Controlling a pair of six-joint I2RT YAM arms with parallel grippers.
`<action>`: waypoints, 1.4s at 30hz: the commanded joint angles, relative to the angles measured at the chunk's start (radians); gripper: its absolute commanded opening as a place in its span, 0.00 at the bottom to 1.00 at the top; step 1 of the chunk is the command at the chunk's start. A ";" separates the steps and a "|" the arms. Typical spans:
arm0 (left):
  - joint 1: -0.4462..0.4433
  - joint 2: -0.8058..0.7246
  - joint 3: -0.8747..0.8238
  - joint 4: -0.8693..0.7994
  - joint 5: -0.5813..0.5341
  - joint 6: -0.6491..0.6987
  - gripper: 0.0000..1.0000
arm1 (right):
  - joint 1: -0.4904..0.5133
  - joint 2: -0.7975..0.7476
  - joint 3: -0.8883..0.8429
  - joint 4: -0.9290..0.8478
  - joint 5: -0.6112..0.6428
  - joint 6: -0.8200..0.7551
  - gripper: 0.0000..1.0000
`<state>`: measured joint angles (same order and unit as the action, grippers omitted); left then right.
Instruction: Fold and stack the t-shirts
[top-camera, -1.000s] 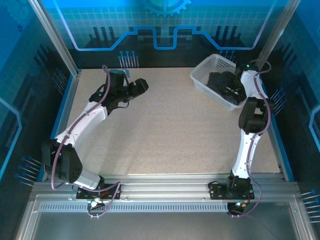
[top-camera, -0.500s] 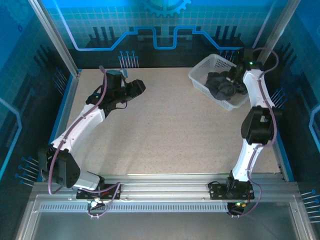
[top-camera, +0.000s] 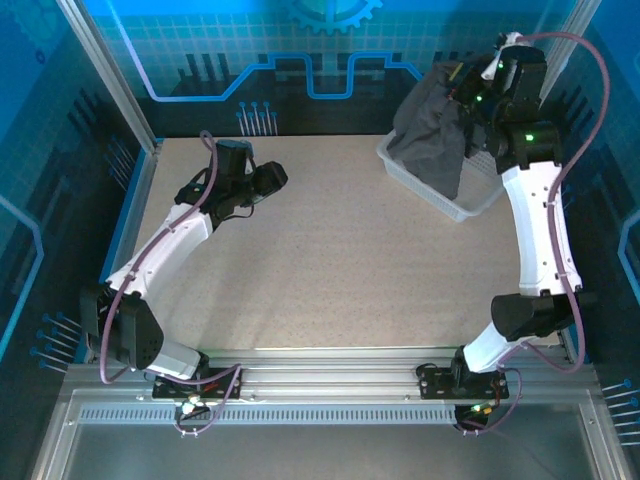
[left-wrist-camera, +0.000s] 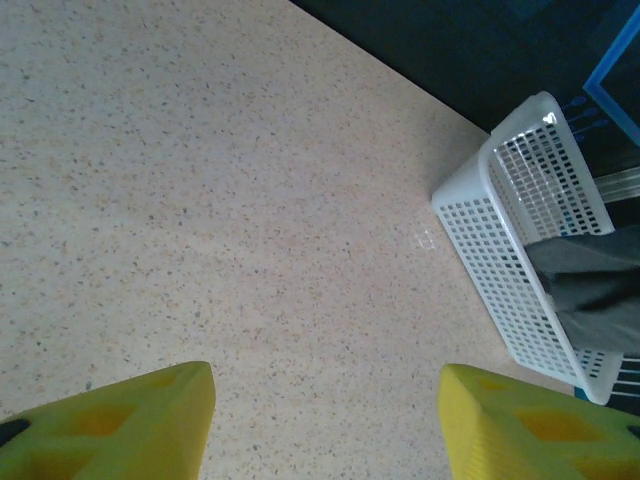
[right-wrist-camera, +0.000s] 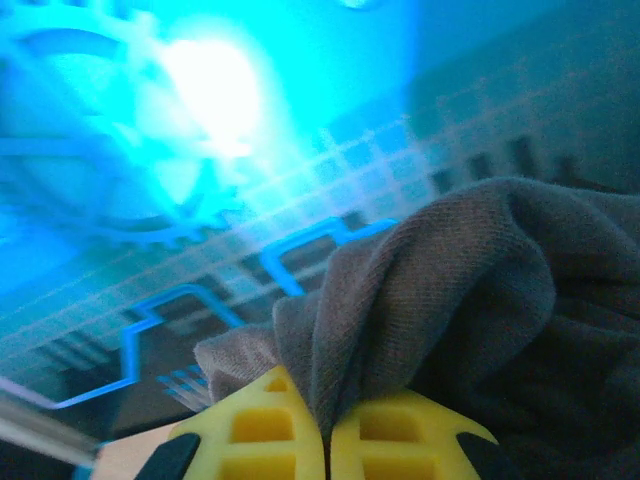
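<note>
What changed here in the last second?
The right arm closed its jaws on the dark charcoal cloth t-shirt in the white plastic mesh basket and lifted it high; it now hangs over the basket. The left arm hardly moved, its jaws open over the speckled table. The basket stayed put.

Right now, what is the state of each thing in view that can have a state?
Dark charcoal-grey cloth t-shirt: unfolded, crumpled, hanging in the air.
White plastic mesh basket: upright on the table, the t-shirt's lower end over it.
Right claw: shut on a fold of the t-shirt.
Left claw: open, empty, above the table.
</note>
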<state>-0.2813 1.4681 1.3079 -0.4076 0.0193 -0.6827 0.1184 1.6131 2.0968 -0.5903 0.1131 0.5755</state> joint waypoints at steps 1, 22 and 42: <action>0.016 0.003 0.048 -0.062 -0.062 -0.014 0.62 | 0.093 -0.003 0.129 0.114 -0.067 -0.012 0.00; 0.097 -0.240 -0.076 -0.299 -0.304 -0.072 0.72 | 0.515 -0.091 -0.496 0.047 -0.017 0.016 0.57; -0.008 0.021 -0.514 -0.119 0.165 -0.578 0.65 | 0.441 0.493 -0.413 -0.059 -0.205 -0.135 0.57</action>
<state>-0.2657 1.4681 0.8238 -0.6155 0.1196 -1.1320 0.5564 2.0571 1.5719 -0.6338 -0.0647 0.4660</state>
